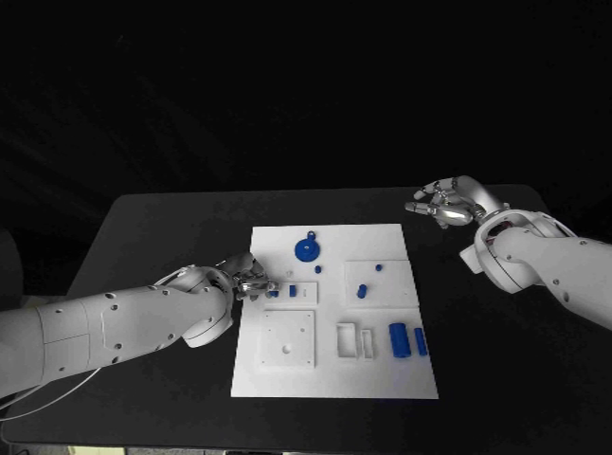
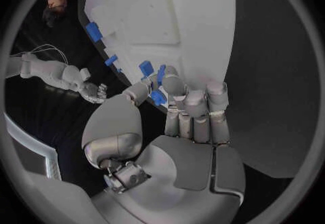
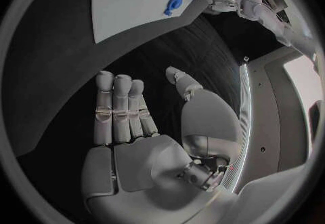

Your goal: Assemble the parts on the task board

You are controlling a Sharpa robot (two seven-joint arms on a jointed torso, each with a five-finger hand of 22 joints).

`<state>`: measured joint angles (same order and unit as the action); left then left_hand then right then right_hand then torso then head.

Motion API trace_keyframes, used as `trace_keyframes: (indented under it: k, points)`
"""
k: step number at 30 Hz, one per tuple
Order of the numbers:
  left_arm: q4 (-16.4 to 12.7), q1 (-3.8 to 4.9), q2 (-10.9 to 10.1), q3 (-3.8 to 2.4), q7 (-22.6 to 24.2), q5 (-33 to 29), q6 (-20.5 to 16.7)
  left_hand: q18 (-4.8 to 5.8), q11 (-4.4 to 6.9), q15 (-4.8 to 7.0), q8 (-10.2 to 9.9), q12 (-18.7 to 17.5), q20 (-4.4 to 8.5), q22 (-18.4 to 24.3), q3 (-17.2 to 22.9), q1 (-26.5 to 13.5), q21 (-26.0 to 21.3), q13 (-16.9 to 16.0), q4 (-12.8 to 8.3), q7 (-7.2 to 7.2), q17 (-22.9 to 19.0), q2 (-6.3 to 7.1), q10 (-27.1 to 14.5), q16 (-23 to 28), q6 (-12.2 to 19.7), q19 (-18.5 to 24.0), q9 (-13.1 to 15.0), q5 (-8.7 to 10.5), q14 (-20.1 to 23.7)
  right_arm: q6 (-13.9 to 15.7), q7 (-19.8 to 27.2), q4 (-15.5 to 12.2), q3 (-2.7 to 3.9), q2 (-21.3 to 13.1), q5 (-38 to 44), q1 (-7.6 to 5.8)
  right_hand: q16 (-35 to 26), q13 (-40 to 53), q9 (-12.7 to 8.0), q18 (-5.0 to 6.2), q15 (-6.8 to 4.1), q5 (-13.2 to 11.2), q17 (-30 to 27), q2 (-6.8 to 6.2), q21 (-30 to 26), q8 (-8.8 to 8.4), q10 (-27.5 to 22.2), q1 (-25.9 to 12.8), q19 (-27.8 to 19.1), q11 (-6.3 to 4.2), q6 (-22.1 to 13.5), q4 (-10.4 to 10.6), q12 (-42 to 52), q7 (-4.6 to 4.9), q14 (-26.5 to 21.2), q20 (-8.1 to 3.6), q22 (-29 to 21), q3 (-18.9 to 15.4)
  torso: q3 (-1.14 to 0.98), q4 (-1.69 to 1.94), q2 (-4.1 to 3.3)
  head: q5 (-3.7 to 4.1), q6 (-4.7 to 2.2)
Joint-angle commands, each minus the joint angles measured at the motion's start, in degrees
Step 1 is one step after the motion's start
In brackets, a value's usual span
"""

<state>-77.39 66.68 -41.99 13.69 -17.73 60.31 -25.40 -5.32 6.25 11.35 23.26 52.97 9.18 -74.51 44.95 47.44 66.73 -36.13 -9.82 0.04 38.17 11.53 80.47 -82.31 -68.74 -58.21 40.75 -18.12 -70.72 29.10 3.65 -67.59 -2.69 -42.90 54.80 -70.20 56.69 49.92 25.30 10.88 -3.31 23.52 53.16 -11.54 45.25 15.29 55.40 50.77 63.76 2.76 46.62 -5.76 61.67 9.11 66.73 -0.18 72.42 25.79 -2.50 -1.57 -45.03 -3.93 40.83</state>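
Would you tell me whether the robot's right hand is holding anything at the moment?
No, it is empty: the right hand hovers over bare table beyond the task board, its fingers apart with nothing between them.

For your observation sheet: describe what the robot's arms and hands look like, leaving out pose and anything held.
Both arms have smooth white shells dotted with small dark screw holes. The left hand and right hand are silver metal with segmented fingers and rounded palm plates. Thin pale cables trail beside the left arm.

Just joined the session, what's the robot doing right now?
It is assembling blue parts on the white task board. The left robot hand is at the board's left edge, pinching a small blue part. The right robot hand hovers over the bare black table beyond the board's far right corner, open and holding nothing. Other blue parts, including a round one, lie on the board.
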Motion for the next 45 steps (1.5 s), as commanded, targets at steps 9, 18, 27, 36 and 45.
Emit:
trace_keyframes:
  k: [9,18,27,36,45]
  points:
    - [0.24,-0.25,0.31,0.05,-1.94,2.02,-1.08,-0.41,0.14,0.95,0.12,0.20,6.33,0.10,-0.11,5.94,0.21,0.04,0.72,-0.21,0.06,-5.23,0.24,-0.10,-0.20,-0.52,-0.09,-0.08,-0.92,-0.74,0.67,0.05,0.01,0.06,0.01,0.06,-0.40,-0.11,-0.10,4.12,-0.01,0.39,0.12,0.21,-0.36,0.31,-0.43,-0.72,0.25,0.14,-0.04,0.38,0.26,0.27,0.46,0.20,0.12,-0.15,0.02,-0.01,-0.02,0.10,0.02]
    - [0.07,-0.44,0.36,0.05,-1.80,2.26,-2.00,-0.45,0.17,0.97,0.17,0.23,6.37,0.11,-0.08,6.01,0.22,0.03,0.83,-0.24,0.07,-5.29,0.30,-0.13,-0.27,-0.56,-0.09,-0.09,-0.99,-0.76,0.72,0.14,0.01,0.12,-0.07,0.18,-0.41,-0.15,-0.11,4.12,-0.01,0.56,0.14,0.24,-0.38,0.31,-0.44,-0.78,0.26,0.14,-0.05,0.37,0.29,0.27,0.47,0.20,0.15,-0.19,0.05,-0.03,0.00,0.06,0.03]
    - [0.10,-0.51,0.41,0.06,-2.03,2.49,-1.09,-0.48,0.21,1.00,0.22,0.28,6.39,0.10,-0.08,6.12,0.24,0.01,0.81,-0.28,0.09,-5.19,0.35,-0.18,-0.33,-0.61,-0.08,-0.12,-1.07,-0.75,0.69,0.05,0.01,0.11,-0.08,0.21,-0.42,-0.22,-0.12,4.12,-0.01,0.81,0.16,0.36,-0.41,0.32,-0.46,-0.91,0.27,0.14,-0.05,0.41,0.34,0.27,0.47,0.20,0.19,-0.23,0.02,-0.01,-0.04,0.05,0.04]
    - [0.37,-0.61,0.37,0.06,-1.93,2.16,-0.49,-0.54,0.08,0.87,0.75,0.58,6.42,0.13,-0.67,5.96,0.25,-0.12,1.98,-0.32,0.08,-2.59,0.57,-0.13,-1.21,-0.70,-0.03,1.39,-1.12,-0.77,0.67,-0.04,0.01,0.10,-0.08,0.22,-0.45,-0.29,-0.14,4.12,0.00,1.06,0.18,0.44,-0.45,0.32,-0.49,-1.01,0.27,0.14,-0.05,0.42,0.39,0.27,0.47,0.19,0.23,-0.27,0.01,-0.01,-0.03,0.04,0.16]
    - [0.32,-0.68,0.27,0.06,-1.78,2.20,-0.21,-0.62,0.14,0.91,1.29,0.92,6.46,0.15,-1.62,6.27,0.33,-0.24,3.50,-0.46,0.21,0.17,0.73,-0.36,-1.66,-0.89,0.12,3.01,-1.28,-0.77,0.64,-0.11,0.01,0.05,-0.08,0.22,-0.46,-0.32,-0.15,4.12,0.00,1.19,0.20,0.46,-0.47,0.32,-0.50,-1.07,0.27,0.14,-0.06,0.43,0.41,0.28,0.47,0.19,0.26,-0.31,0.01,-0.01,-0.06,0.11,0.26]
